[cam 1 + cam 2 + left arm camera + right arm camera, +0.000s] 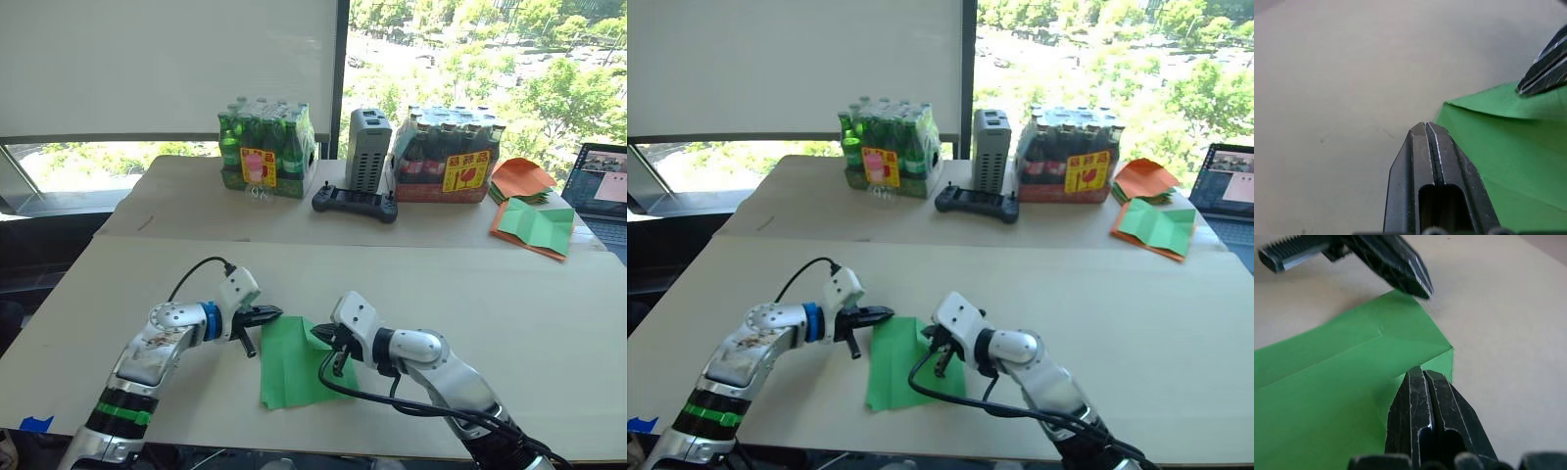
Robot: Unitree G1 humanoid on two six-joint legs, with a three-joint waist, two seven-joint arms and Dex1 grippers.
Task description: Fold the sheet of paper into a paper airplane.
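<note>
Right up front, the sheet of paper (294, 364) is lying near the front edge of the pale worktop (509, 294), partly folded, with one flap lifting along its far right corner. The left end effector (265, 315) is hovering at the sheet's far left corner, its two black fingers pressed together and gripping nothing, tips just beside the green edge. The right end effector (320, 336) is sitting over the raised flap on the right side, fingers also clenched tight against each other; from its wrist view the tips are sitting over the fold, though whether any paper is caught between them is hard to tell. Further back, a pack of green bottles (265, 147), a grey box (368, 149), a black controller (355, 203) and a pack of dark bottles (446, 155) are lining the far worktop, with orange sheets (521, 178) and a green sheet bordered with orange (534, 227) lying off to the right, beside a laptop (602, 186).
</note>
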